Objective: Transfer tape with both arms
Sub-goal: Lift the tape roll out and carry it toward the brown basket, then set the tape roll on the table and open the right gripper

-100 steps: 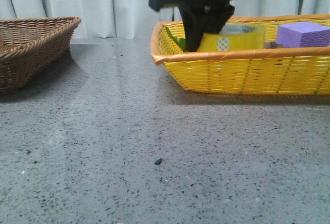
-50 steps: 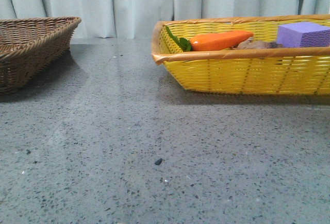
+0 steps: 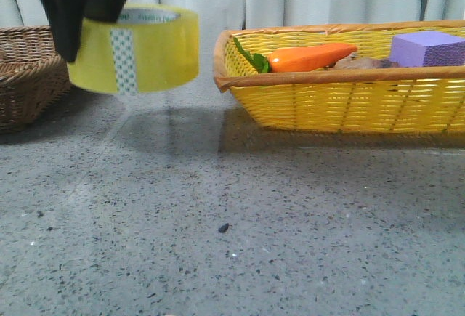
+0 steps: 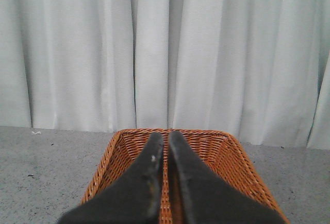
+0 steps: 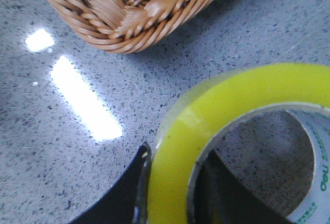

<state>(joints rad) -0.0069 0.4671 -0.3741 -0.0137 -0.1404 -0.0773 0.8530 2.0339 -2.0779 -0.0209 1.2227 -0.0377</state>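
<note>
The tape (image 3: 134, 49), a wide yellow roll with a green-and-white patterned strip, hangs above the table left of centre, beside the brown basket (image 3: 29, 69). My right gripper (image 3: 89, 38) comes down from the top edge and is shut on its wall. In the right wrist view the tape (image 5: 206, 131) is pinched by my right gripper (image 5: 175, 154), one finger outside and one inside the core. My left gripper (image 4: 165, 135) is shut and empty, pointing over an orange-brown wicker basket (image 4: 227, 152); it does not show in the front view.
A yellow wicker basket (image 3: 341, 98) at the right holds an orange carrot (image 3: 312, 56) and a purple block (image 3: 429, 47). The brown basket's corner (image 5: 129, 7) lies close to the tape. Curtains hang behind the grey speckled table (image 3: 232, 221).
The right gripper lifted the tape out of the yellow basket, carried it left across the top of the view, and lowered it beside the brown basket.
</note>
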